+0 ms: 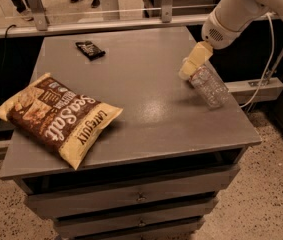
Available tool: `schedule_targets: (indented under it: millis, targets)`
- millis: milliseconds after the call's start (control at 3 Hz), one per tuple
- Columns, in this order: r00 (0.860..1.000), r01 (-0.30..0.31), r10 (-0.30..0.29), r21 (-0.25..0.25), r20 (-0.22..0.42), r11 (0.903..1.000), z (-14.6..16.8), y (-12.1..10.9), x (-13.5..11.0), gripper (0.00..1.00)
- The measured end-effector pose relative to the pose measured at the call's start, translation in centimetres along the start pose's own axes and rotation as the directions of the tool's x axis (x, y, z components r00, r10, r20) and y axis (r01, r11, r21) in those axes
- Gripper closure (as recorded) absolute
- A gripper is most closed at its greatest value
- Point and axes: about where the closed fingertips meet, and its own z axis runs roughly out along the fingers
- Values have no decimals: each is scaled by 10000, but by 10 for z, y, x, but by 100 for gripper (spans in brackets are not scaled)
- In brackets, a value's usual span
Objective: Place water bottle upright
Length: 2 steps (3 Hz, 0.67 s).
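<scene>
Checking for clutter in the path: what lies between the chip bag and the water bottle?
Nothing: bare tabletop separates the chip bag from the lying water bottle in the camera view. The gripper is at its cap end.

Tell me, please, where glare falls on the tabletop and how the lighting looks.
In the camera view, lighting is dim and warm; glare sits on the grey tabletop, left of the lying clear ribbed plastic bottle; the cream gripper is at its cap end.

Cream gripper [187,72] by clear ribbed water bottle [211,88]; brn/yel bag [56,116]
</scene>
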Motion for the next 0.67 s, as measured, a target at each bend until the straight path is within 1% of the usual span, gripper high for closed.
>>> schedule_targets:
  millis: [333,667]
  targets:
    - [9891,-1402,1407,149,-425,9900,32,-14,5,0]
    - [9687,-2344,2352,194,-792,9719,49,-17,5,0]
